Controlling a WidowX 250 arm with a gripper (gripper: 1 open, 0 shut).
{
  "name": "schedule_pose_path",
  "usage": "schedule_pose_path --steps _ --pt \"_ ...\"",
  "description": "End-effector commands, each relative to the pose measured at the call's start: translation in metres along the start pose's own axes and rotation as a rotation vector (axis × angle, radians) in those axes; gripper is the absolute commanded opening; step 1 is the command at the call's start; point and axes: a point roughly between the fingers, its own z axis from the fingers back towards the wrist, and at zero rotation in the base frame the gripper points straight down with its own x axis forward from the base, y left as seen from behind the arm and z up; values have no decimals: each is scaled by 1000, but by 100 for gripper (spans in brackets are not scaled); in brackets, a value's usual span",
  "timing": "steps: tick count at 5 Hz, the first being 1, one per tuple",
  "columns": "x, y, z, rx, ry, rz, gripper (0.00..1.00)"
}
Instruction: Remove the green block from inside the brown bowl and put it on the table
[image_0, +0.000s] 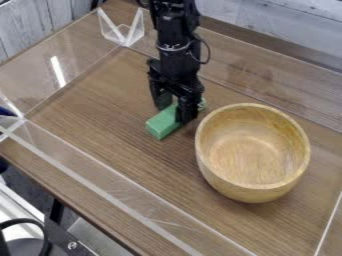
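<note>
We are seeing the tool (171, 99) standing open, its fingers parted just over the green block (167, 122). The block is lying on the table (100, 130), just beside the brown bowl (253, 152) (outside its rim, we are noting). Removal and placing are looking done; we are judging only the arm's backing away as left.

And here the room is pale and evenly lit; along the near left runs a low clear acrylic wall (114, 182), shiny at its edge, while at the far left a light grey slatted panel (40, 20) stands.
</note>
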Motion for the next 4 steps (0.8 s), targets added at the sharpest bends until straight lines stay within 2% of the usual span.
schedule_pose_path --steps 1,2,3,4 --pt "5 3 35 18 -102 11 100" --pt "3 3 47 11 -131 24 100" --pt "3 3 55 8 -146 36 100" --pt "2 1 57 2 -144 54 100"
